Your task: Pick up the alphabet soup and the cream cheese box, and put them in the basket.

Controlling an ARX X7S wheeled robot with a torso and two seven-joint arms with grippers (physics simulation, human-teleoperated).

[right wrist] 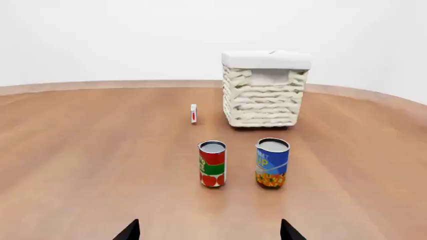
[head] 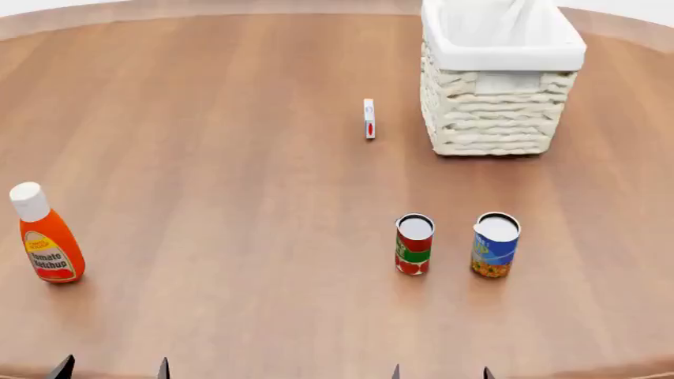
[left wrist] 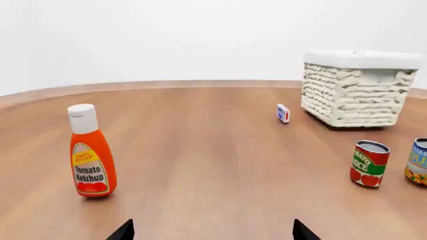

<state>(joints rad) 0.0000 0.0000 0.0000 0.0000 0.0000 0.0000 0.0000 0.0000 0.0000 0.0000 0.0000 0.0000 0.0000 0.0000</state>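
The alphabet soup (head: 495, 245) is a blue can turning yellow-orange at the bottom, upright right of centre; it also shows in the right wrist view (right wrist: 272, 163) and at the edge of the left wrist view (left wrist: 418, 162). The cream cheese box (head: 368, 118) stands on edge just left of the basket (head: 495, 110), also seen from both wrists as box (right wrist: 193, 113) (left wrist: 283, 113) and basket (right wrist: 263, 95) (left wrist: 353, 95). My left gripper (head: 114, 368) (left wrist: 212, 231) and right gripper (head: 440, 371) (right wrist: 209, 231) are open and empty at the near table edge.
A red and green can (head: 414, 244) stands just left of the soup. A tomato ketchup bottle (head: 46, 235) stands at the near left. The round wooden table (head: 211, 158) curves away at the back and front edges.
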